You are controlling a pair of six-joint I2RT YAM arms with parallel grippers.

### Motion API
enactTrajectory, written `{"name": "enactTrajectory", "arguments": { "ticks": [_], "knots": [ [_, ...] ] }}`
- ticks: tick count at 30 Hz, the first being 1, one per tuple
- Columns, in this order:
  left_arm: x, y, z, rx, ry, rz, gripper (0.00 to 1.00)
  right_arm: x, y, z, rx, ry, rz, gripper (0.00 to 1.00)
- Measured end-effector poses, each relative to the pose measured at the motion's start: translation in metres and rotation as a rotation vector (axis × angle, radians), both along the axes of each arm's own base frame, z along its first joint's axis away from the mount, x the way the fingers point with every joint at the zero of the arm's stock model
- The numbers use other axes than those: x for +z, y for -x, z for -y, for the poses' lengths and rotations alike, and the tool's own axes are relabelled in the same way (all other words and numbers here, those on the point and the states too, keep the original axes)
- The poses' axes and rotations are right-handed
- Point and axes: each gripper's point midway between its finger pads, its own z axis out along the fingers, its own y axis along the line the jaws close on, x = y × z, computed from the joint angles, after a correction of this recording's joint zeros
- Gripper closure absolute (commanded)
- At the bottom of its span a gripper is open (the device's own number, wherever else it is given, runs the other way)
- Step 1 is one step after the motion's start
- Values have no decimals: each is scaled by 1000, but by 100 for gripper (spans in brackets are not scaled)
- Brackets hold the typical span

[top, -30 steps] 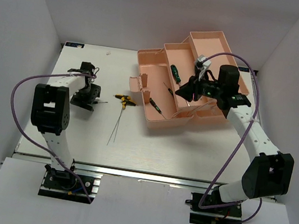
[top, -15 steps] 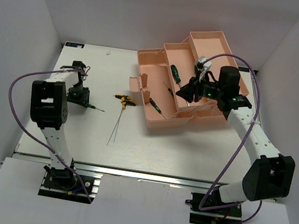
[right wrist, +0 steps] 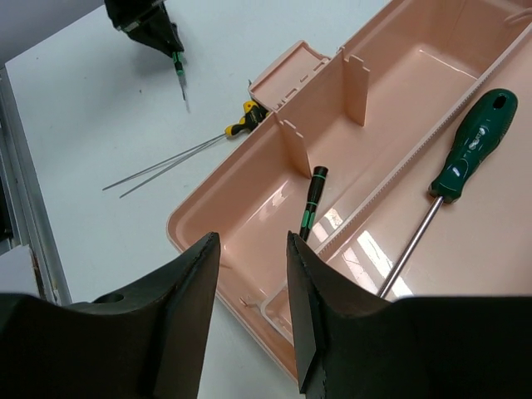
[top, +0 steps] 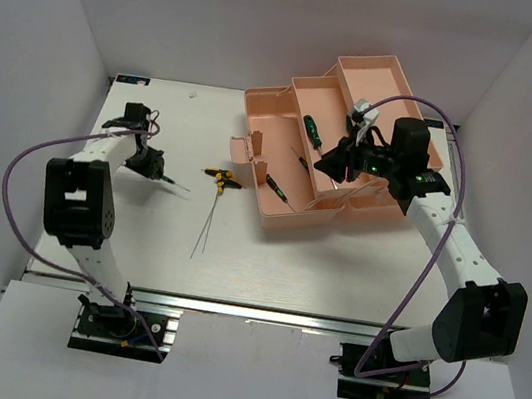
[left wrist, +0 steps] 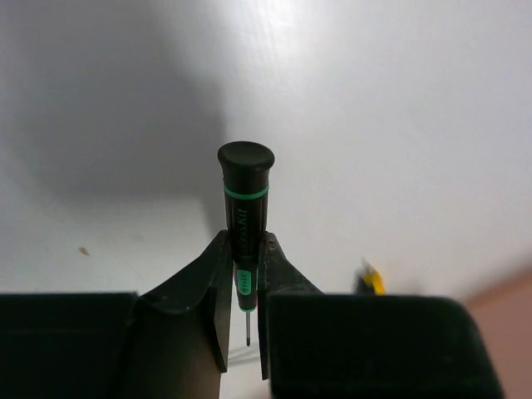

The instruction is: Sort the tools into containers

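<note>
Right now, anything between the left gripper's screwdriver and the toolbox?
The yellow-black T-handle hex drivers lie on the table between the screwdriver in the left gripper and the toolbox. They're flat, so a raised carry likely clears them.

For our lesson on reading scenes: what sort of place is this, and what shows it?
Probably a robot lab test cell: plain white walls box in a table, the left arm and right arm are bolted at its near edge, and a pink toolbox sits open.
</note>
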Motion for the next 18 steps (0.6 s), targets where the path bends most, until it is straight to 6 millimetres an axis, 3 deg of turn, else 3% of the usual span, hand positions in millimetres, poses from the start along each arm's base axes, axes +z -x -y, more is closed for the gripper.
{"name": "enactTrajectory", "arguments": {
  "ticks": [2,6,8,11,14,16,18],
  "knots": [
    [28,-9,9,-107,-17,112,100,2,1,0,0,-1,5,56],
    [114,-36,50,-357,-40,465,100,2,1,0,0,-2,5,56],
    [157,-50,86,-506,-22,649,100,2,1,0,0,-2,5,56],
    [193,-73,151,-735,26,811,100,2,0,1,-4,-1,7,55],
    [197,-98,220,-932,82,879,96,2,-1,2,-19,5,10,54],
    [183,-110,264,-1034,120,871,83,3,-2,4,-31,11,13,47],
    [164,-116,296,-1101,140,844,62,1,0,7,-44,18,16,43]
  ]
}}
